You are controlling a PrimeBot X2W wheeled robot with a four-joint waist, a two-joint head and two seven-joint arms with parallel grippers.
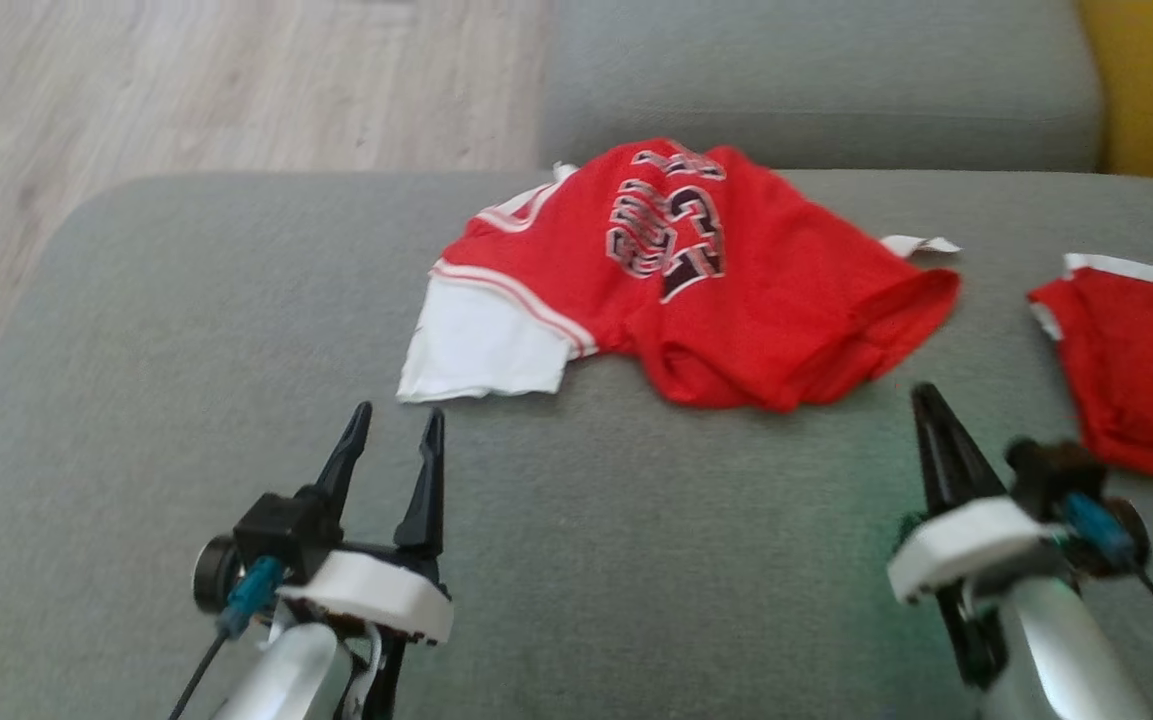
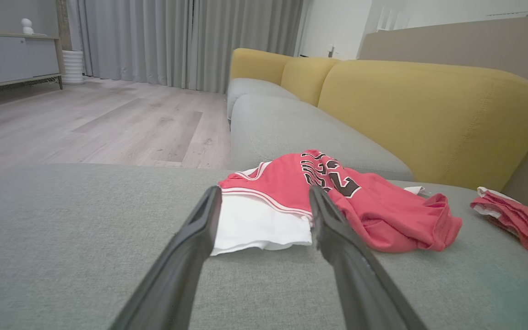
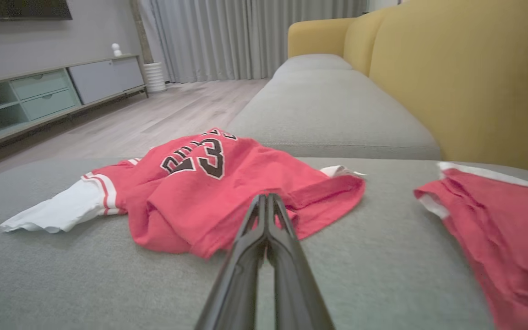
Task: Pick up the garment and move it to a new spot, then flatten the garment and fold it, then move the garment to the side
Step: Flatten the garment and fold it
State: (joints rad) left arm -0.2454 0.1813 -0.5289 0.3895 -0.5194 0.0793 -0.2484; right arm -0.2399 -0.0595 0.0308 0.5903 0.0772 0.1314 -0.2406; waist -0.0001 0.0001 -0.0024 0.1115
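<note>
The garment (image 1: 726, 290) is a crumpled red jersey with dark numbers and a white sleeve, lying in the middle of the grey sofa seat (image 1: 186, 350). My left gripper (image 1: 399, 412) stands open just short of the white sleeve, with nothing between its fingers. In the left wrist view the open left gripper (image 2: 264, 195) frames the sleeve of the garment (image 2: 373, 211). My right gripper (image 1: 926, 395) is shut and holds nothing, its tip near the garment's right front hem. In the right wrist view the shut right gripper (image 3: 266, 198) points at the garment (image 3: 209, 192).
A second red piece of clothing (image 1: 1141, 370) with white trim lies at the seat's right, close to my right arm. Yellow back cushions (image 2: 428, 114) stand behind it. A further grey seat (image 1: 816, 80) lies beyond, and wooden floor (image 1: 186, 90) to the far left.
</note>
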